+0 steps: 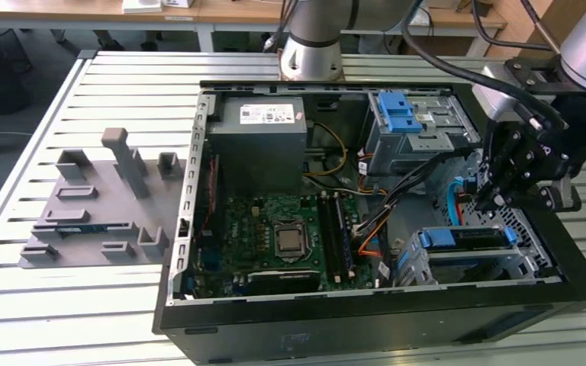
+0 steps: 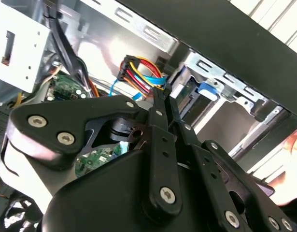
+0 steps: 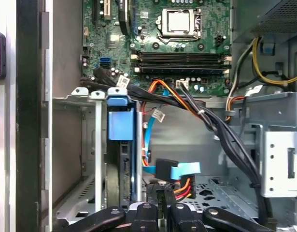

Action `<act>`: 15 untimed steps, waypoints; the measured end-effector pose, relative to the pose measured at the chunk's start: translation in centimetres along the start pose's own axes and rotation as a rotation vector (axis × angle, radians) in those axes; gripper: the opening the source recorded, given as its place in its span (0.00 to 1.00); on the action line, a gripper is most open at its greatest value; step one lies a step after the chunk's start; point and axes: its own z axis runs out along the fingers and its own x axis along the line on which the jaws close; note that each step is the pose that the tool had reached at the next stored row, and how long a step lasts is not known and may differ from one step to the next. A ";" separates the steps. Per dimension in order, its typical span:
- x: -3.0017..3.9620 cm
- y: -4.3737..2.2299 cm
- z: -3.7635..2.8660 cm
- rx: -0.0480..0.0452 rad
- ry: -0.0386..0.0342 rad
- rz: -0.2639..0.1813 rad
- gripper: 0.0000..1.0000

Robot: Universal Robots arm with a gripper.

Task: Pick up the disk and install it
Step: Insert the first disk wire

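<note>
Grey holder block [image 1: 94, 206] on slatted table [image 1: 28, 305], at exterior view's left of computer case [image 1: 375, 320]. Inside case: motherboard [image 1: 272, 229], grey power supply [image 1: 260, 145]. Disk [image 1: 463, 239] seated on edge in drive cage [image 1: 517, 267], case corner nearest camera. Blue bracket along upper edge, dark body beneath; blue tab [image 3: 120, 123] in first wrist view. Gripper [image 1: 488, 204] just above disk, apart from it, fingers [image 3: 160, 200] closed together, short of coloured cable connector [image 2: 138, 72].

Blue bracket [image 3: 120, 123], green motherboard [image 1: 278, 232], black pincer [image 1: 497, 200], red-yellow-orange wires [image 2: 141, 72], grey power-supply box [image 1: 262, 145].
</note>
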 end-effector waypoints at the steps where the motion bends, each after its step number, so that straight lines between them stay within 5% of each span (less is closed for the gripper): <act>1: 0.26 0.02 0.13 0.0000 -0.0007 0.000 0.17; 15: 1.84 0.36 0.71 0.0000 -0.0032 0.000 0.17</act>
